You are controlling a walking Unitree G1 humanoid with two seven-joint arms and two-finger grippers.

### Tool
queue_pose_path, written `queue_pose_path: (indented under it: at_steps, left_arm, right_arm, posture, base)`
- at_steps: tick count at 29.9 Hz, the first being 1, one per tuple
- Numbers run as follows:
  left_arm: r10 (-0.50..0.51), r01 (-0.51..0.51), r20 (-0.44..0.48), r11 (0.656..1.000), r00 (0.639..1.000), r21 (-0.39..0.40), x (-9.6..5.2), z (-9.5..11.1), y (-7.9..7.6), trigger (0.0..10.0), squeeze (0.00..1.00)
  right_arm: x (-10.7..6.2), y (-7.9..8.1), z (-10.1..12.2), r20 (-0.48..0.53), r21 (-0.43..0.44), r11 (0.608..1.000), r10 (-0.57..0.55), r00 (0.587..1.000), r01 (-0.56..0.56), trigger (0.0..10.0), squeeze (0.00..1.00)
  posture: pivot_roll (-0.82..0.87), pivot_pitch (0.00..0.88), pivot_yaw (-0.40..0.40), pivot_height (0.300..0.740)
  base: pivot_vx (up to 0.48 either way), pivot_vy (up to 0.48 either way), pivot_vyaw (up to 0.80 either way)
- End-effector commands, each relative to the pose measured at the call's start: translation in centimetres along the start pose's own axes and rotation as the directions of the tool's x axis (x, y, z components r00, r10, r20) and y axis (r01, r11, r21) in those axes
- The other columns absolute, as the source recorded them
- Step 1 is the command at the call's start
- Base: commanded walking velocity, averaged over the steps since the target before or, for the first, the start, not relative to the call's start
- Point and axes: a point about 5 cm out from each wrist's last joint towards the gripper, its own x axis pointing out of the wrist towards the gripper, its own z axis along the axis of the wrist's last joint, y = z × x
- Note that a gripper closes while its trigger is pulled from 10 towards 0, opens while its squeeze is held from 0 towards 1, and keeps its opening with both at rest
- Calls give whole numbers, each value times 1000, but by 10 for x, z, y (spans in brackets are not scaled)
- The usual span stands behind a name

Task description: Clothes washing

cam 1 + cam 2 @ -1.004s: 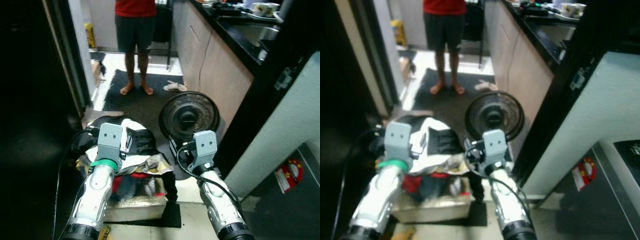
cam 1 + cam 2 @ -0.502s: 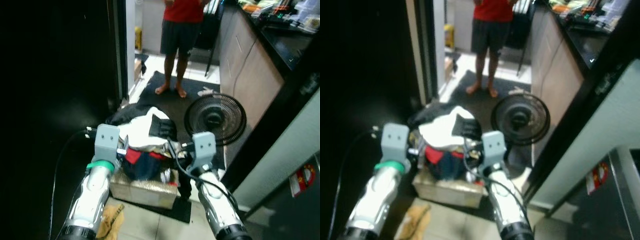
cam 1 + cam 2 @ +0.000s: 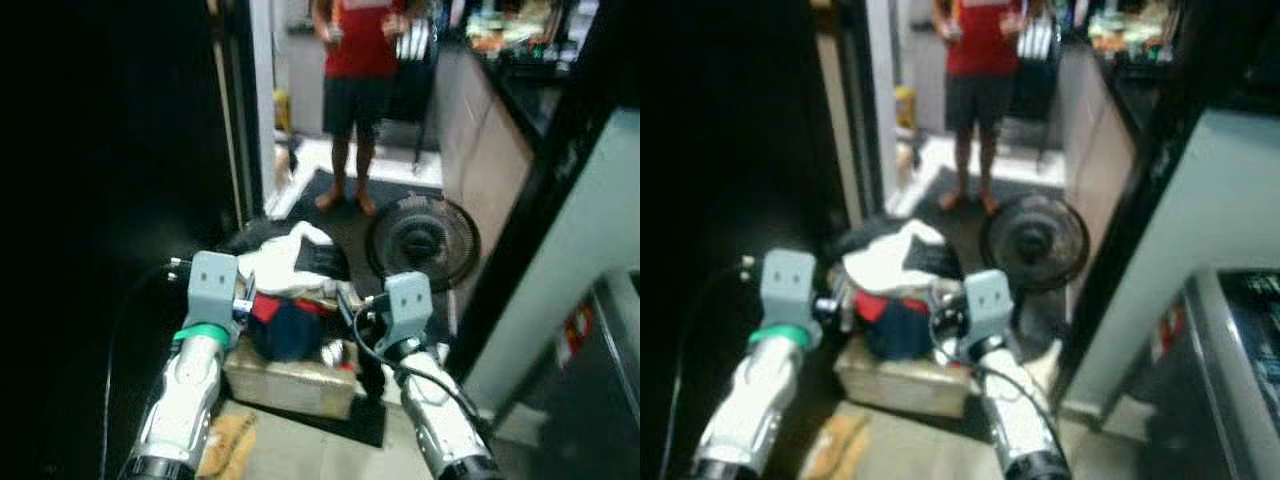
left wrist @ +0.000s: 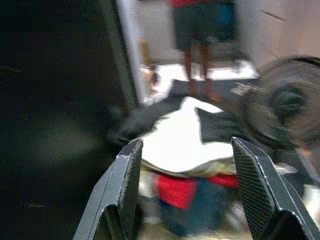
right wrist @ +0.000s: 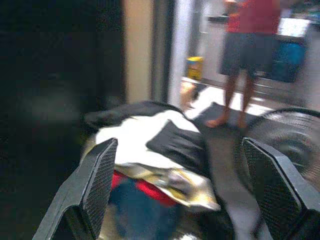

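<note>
The heap of clothes [image 3: 290, 290] sits on a low box [image 3: 290, 375] on the floor, dead ahead at 12 o'clock, set there as the load to carry to the wash. Left claw [image 4: 187, 187] and right claw [image 5: 177, 192] both hang fingers apart, empty, just short of the heap, readied to take it. A floor fan [image 3: 422, 243] stands at 1 o'clock; a person [image 3: 360, 70] waits beyond.

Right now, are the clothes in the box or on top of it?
On top of it. The clothes are heaped up on the box, white and dark pieces on top, red and blue below.
</note>
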Motion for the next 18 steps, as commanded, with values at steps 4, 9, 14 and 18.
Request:
queue_pose_path:
  at_steps: [4,9,14,18]
  left_arm:
    - [-8,8,0,1000,1000,14,0,1,-2,10000,0]
    - [-7,7,1,1000,1000,16,0,0,-2,10000,0]
    - [-7,7,-1,1000,1000,17,0,0,-3,10000,0]
    - [-8,8,-2,1000,1000,15,0,0,-3,10000,0]
  right_arm:
    - [-2,0,-3,-10,9,1000,-4,1000,4,10000,0]
    - [-2,0,-3,-10,9,1000,-4,1000,4,10000,0]
    - [-3,0,-3,-11,-2,1000,1,1000,-1,10000,0]
    - [-2,1,-3,-13,-15,1000,6,1000,-6,10000,0]
  posture:
    - [50,0,6,740]
    - [48,0,6,740]
    - [47,0,5,740]
    - [47,0,4,740]
  base:
    - [283,0,0]
    - [335,0,0]
    - [329,0,0]
    - [313,0,192]
